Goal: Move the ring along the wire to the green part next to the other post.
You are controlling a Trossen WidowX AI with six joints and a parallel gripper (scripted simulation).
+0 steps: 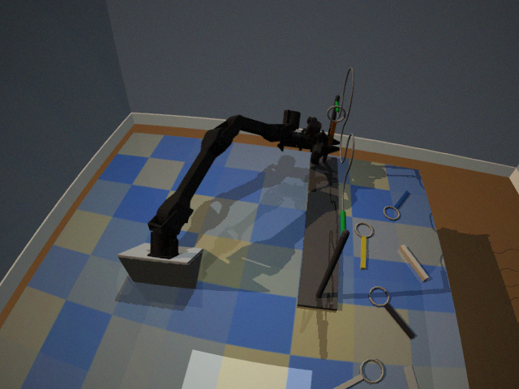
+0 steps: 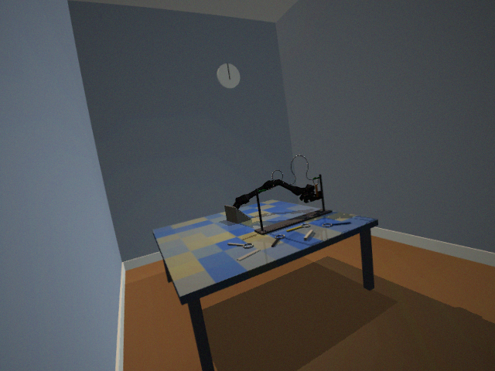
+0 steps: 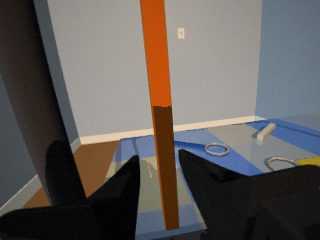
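Observation:
The ring (image 1: 344,113) hangs on the green part (image 1: 336,106) by the far post (image 1: 337,97) (image 2: 322,201) (image 3: 30,75). Its orange handle (image 1: 332,131) (image 2: 316,189) (image 3: 157,60) points down. My gripper (image 1: 337,145) (image 3: 158,157) is partly open, its fingertips on either side of the handle's lower part. In the wrist view, gaps show on both sides of the handle. The left finger is near the post; contact cannot be told. The grey wire (image 1: 353,79) loops to the green part (image 1: 342,220) at the near post (image 1: 332,263) (image 2: 259,211).
A dark base board (image 1: 320,251) carries both posts. Beyond it lie a blue-handled ring tool (image 1: 402,199) (image 3: 190,145), a yellow-handled one (image 1: 363,253), a black-handled one (image 1: 400,321), a pale-handled one (image 1: 349,382) and a pale bar (image 1: 413,262) (image 3: 266,132).

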